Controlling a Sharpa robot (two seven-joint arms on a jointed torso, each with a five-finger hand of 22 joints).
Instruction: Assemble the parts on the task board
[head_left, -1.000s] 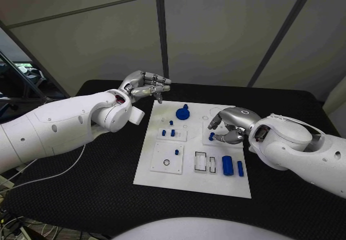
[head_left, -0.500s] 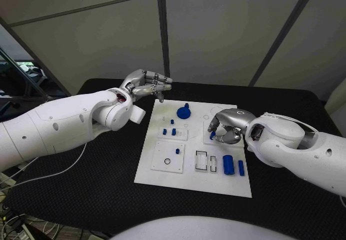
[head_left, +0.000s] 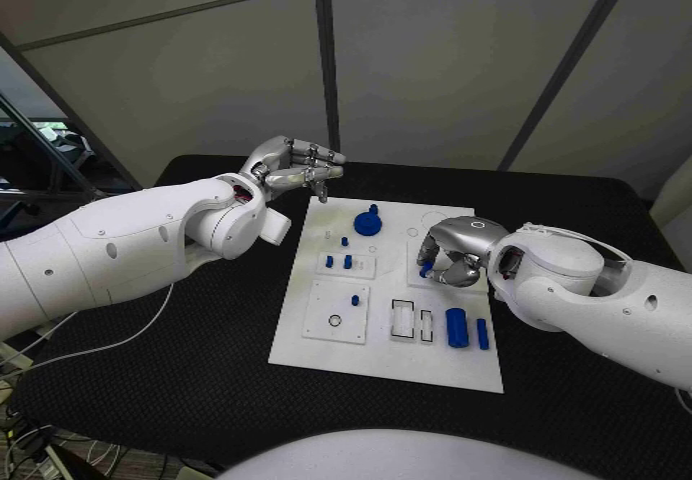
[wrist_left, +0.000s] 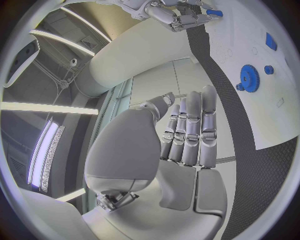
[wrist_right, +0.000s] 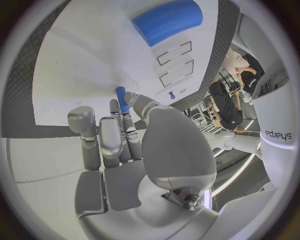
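Observation:
The white task board (head_left: 433, 365) lies mid-table. My right hand (head_left: 456, 250) hovers low over the board's right middle and pinches a small blue peg (head_left: 423, 268) between thumb and fingers; the peg (wrist_right: 122, 98) points down at the board (wrist_right: 94, 60). My left hand (head_left: 296, 166) is raised beyond the board's far left corner, fingers curled in together, holding nothing; the left wrist view shows the same of the hand (wrist_left: 187, 135). A blue gear (head_left: 366, 225) stands at the board's far middle. A blue cylinder (head_left: 456, 328) and a thin blue bar (head_left: 480, 335) lie near the right front.
Small blue pegs (head_left: 336, 263) stand in a left sub-plate, another (head_left: 355, 300) in the plate in front of it. Two rectangular slots (head_left: 411, 322) sit beside the cylinder. Black table (head_left: 173, 380) surrounds the board. A white cable (head_left: 101, 350) trails at the left.
My right hand and forearm have edged slightly left over the board, still holding the peg. The left hand has stayed almost still.

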